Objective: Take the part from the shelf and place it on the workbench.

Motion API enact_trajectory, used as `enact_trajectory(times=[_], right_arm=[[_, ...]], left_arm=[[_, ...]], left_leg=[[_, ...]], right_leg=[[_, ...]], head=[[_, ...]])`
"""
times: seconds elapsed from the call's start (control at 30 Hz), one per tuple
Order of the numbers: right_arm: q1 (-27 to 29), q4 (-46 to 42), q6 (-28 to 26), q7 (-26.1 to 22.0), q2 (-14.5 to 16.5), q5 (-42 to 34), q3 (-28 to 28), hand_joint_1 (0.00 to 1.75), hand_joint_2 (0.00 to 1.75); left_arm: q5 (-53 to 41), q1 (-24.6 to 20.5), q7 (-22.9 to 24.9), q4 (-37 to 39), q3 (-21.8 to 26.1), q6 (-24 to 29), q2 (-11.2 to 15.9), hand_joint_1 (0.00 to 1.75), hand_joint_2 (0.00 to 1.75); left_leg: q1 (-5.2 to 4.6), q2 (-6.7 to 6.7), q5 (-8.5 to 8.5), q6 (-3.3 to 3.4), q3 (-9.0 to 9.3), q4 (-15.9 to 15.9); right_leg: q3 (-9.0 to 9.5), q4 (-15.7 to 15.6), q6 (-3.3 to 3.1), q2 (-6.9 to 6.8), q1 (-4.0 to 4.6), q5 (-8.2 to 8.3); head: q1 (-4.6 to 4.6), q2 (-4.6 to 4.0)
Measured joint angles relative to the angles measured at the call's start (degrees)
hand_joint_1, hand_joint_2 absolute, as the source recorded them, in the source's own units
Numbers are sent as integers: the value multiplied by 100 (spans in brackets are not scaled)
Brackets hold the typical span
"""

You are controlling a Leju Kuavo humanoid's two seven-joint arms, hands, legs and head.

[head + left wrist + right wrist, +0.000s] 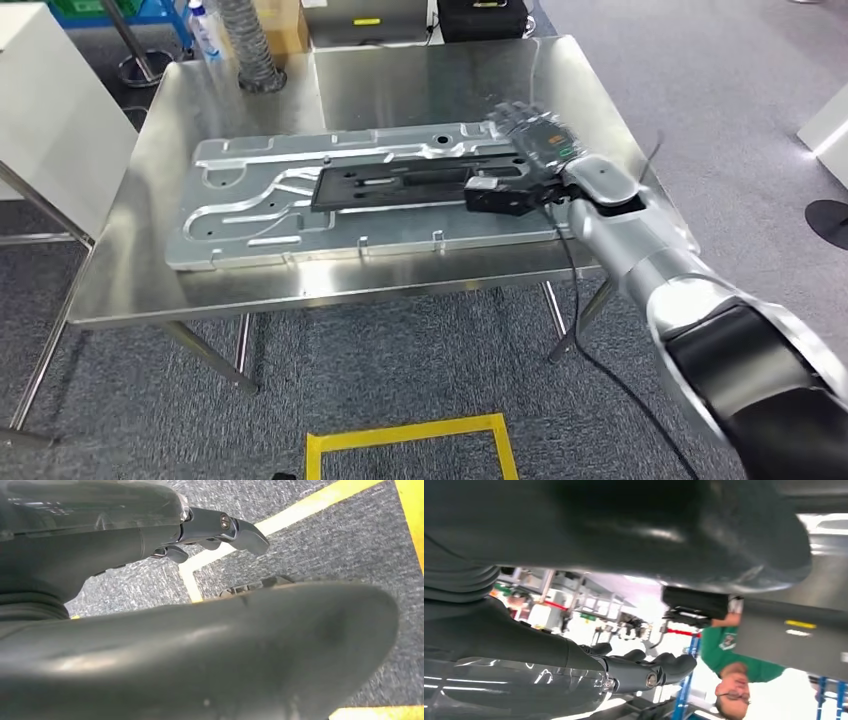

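The part point(350, 200), a long grey metal panel, lies flat on the steel table point(120, 280) at mid-frame. The right hand point(530, 140) is moving above its right end, blurred, so whether its fingers point(510, 115) grip cannot be told. The left hand point(215, 530) hangs over carpet, fingers loosely curled, holding nothing

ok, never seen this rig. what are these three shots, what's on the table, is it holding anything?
It is a two-legged humanoid robot with two silver arms, each ending in a many-fingered hand.

The head view looks down from high on its body. A steel workbench carries a large stamped metal part with a black bracket on top. The right hand is moving above the part's right end; whether it grips cannot be told.

The left wrist view sits just behind the left hand, which holds nothing, over grey carpet with yellow tape.

The right wrist view is turned and blurred: dark fingers, and a person in a green shirt behind.
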Motion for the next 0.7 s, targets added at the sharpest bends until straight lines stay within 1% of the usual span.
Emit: enact_trajectory(times=[0.03, 0.07, 0.1, 0.13, 0.17, 0.2, 0.23, 0.27, 0.3, 0.33, 0.37, 0.4, 0.43, 0.47, 0.5, 0.53, 0.57, 0.6, 0.63, 0.67, 0.7], right_arm=[[1, -11, 16, 13, -57, 17, -34, 0, 0], [6, -19, 36, 26, -109, 39, -62, 0, 0], [7, -24, 54, 39, -162, 58, -88, 0, 0], [7, -29, 68, 49, -210, 72, -115, 0, 0], [5, -33, 79, 61, -253, 79, -139, 0, 0], [4, -34, 95, 72, -295, 85, -162, 0, 0], [6, -35, 117, 81, -329, 93, -180, 0, 0], [9, -33, 143, 88, -367, 105, -194, 0, 0], [12, -30, 167, 91, -411, 121, -208, 0, 0], [12, -27, 182, 92, -455, 138, -224, 0, 0], [6, -25, 189, 89, -496, 153, -239, 0, 0], [-4, -24, 189, 85, -529, 163, -256, 0, 0], [-20, -25, 186, 82, -554, 169, -275, 0, 0], [-35, -27, 183, 78, -573, 172, -291, 0, 0], [-45, -29, 179, 79, -589, 174, -304, 0, 0], [-51, -31, 171, 89, -606, 180, -314, 0, 0], [-51, -32, 160, 107, -619, 192, -319, 0, 0], [-51, -31, 144, 138, -628, 217, -324, 0, 0], [-52, -29, 126, 171, -633, 251, -329, 0, 0], [-52, -29, 109, 200, -634, 290, -334, 0, 0], [-53, -29, 95, 221, -635, 327, -340, 0, 0]], left_arm=[[-11, -5, 9, 0, -11, -11, -2, 0, 0], [-20, -4, 17, 0, -21, -19, -4, 0, 0], [-24, -7, 23, 0, -29, -23, -7, 0, 0], [-25, -18, 27, 0, -40, -26, -9, 0, 0], [-26, -37, 28, 0, -51, -28, -13, 0, 0], [-26, -57, 28, 0, -61, -30, -16, 0, 0], [-25, -72, 27, 0, -68, -32, -17, 0, 0], [-21, -78, 25, 0, -72, -33, -18, 0, 0], [-16, -78, 20, 0, -74, -35, -18, 0, 0], [-9, -73, 13, 0, -75, -36, -18, 0, 0], [1, -69, 5, 0, -75, -36, -18, 0, 0], [10, -66, -3, 0, -75, -36, -18, 0, 0], [18, -66, -10, 0, -75, -36, -18, 0, 0], [25, -69, -15, 0, -75, -37, -18, 0, 0], [28, -71, -16, 0, -75, -37, -18, 0, 0], [31, -72, -15, 0, -75, -40, -19, 0, 0], [34, -67, -7, 0, -75, -44, -19, 0, 0], [35, -62, 4, 0, -75, -50, -19, 0, 0], [36, -57, 15, 0, -75, -57, -19, 0, 0], [36, -55, 25, 0, -76, -63, -18, 0, 0], [36, -55, 30, 0, -77, -69, -18, 0, 0]], left_leg=[[-20, -6, -26, 22, 52, -112], [-30, -6, 2, 55, 43, -161], [-26, 10, 48, 101, 25, -188], [-22, 25, 100, 155, 3, -220], [-16, 43, 155, 210, -30, -249], [-18, 58, 200, 253, -73, -260], [-29, 60, 243, 280, -133, -253], [-40, 63, 280, 295, -196, -238], [-47, 63, 314, 299, -261, -216], [-51, 61, 343, 297, -327, -185], [-52, 59, 365, 290, -388, -149], [-51, 57, 381, 280, -444, -107], [-56, 56, 395, 264, -500, -65], [-61, 56, 412, 241, -546, -30], [-66, 57, 438, 212, -581, -7], [-69, 57, 469, 178, -608, 0], [-68, 55, 507, 143, -620, -6], [-68, 51, 519, 110, -636, -3], [-67, 47, 457, 79, -671, 36], [-67, 43, 291, 48, -730, 172], [-63, 40, 36, 20, -818, 421]], right_leg=[[-14, -14, 31, -8, -4, 45], [-19, -35, 64, -9, -9, 96], [-33, -41, 92, 3, -20, 101], [-71, 16, 114, 19, -25, 26], [-147, 196, 130, 36, -26, -141], [-263, 519, 138, 49, -31, -394], [-402, 948, 147, 54, -28, -666], [-526, 1379, 156, 57, -30, -880], [-590, 1683, 162, 57, -31, -990], [-549, 1775, 164, 56, -32, -981], [-388, 1614, 162, 56, -33, -873], [-131, 1256, 156, 55, -35, -723], [152, 834, 145, 56, -33, -637], [369, 474, 131, 59, -19, -586], [490, 249, 113, 63, -4, -575], [523, 159, 96, 65, 15, -595], [500, 141, 71, 65, 28, -564], [473, 123, 36, 55, 15, -521], [442, 98, -4, 44, 3, -470], [393, 72, -48, 33, -10, -402], [330, 52, -82, 23, -22, -331]], head=[[0, 0], [0, 0], [1, 0], [1, 0], [1, 0], [1, 0], [1, 0], [1, 0], [1, 0], [1, 0], [1, 0], [1, 0], [1, 0], [1, 0], [1, 0], [1, 0], [1, 0], [1, 0], [1, 0], [1, 0], [1, 0]])
